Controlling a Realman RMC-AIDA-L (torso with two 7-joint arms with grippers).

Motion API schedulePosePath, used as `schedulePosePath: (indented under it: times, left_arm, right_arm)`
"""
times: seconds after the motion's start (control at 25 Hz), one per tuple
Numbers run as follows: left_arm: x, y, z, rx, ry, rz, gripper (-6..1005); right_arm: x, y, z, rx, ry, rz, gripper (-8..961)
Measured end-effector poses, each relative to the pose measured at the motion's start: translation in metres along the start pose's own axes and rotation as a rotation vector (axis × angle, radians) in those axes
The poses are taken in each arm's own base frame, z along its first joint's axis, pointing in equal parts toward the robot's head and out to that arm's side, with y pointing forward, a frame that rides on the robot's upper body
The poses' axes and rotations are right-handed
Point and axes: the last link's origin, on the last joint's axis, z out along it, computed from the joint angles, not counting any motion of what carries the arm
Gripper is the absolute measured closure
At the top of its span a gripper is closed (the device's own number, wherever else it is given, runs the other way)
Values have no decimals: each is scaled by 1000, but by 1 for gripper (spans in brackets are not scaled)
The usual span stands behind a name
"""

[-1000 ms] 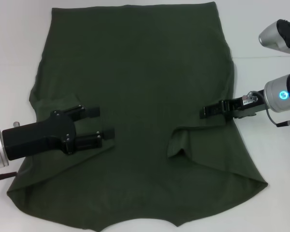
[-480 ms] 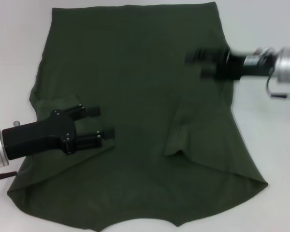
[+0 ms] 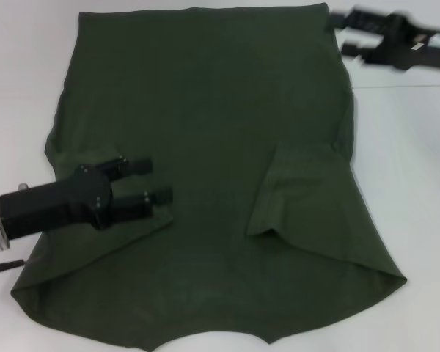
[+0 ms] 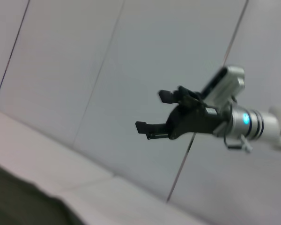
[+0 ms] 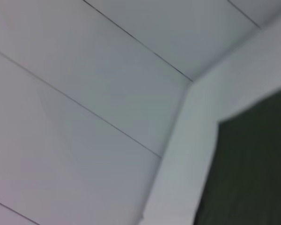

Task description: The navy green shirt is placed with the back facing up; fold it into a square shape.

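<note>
**Mia:** Head view first. What is lying there?

**Ben:** A big, soft, dark olive-green shirt [image 3: 205, 147] lies spread flat on the white worktop [image 3: 411, 183], plain side up. On the robot's right side, a piece of the shirt is folded in over the middle. It makes a flap with a crease.

**Mia:** Where is the left tool?

**Ben:** The black left tool [image 3: 152, 181] is over the shirt's left part, well above the cloth. Its two fingers are spread apart and nothing is between them.

**Mia:** And the right tool?

**Ben:** The black right tool [image 3: 339, 33] is at the far right corner of the shirt, near its top edge. It looks smeared there.

**Mia:** Left wrist view next?

**Ben:** It shows the right tool [image 4: 153, 114] far off in the air, in front of a pale panelled wall [image 4: 84, 70]. Its fingers stand apart and hold nothing. A dark bit of the shirt [image 4: 18, 206] sits in one corner.

**Mia:** Right wrist view?

**Ben:** Just the wall [image 5: 61, 93], a strip of worktop [image 5: 187, 154], and an edge of the shirt [image 5: 253, 164].
</note>
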Motion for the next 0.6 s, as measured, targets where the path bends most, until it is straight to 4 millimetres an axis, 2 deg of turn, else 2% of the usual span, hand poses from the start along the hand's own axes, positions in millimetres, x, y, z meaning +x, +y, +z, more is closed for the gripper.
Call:
schedulePosePath:
  times: [0.16,0.36,0.48,0.52,0.6]
  left_arm:
    - [20,1,-7,-25,46,-96,138]
    - [47,-2,-27,-38,1,-304,138]
    - [58,-3,-45,-9,-73,-428,138]
    - [61,-5,-60,34,-151,-515,138]
    - [61,-6,-66,57,-185,-549,138]
  right_arm:
    - [-10,7,-22,-26,26,-56,23]
    - [2,6,-40,0,183,-106,22]
    - [9,4,-44,10,251,-102,26]
    - [10,4,-44,16,271,-102,28]
    - [11,5,-42,35,318,-106,30]
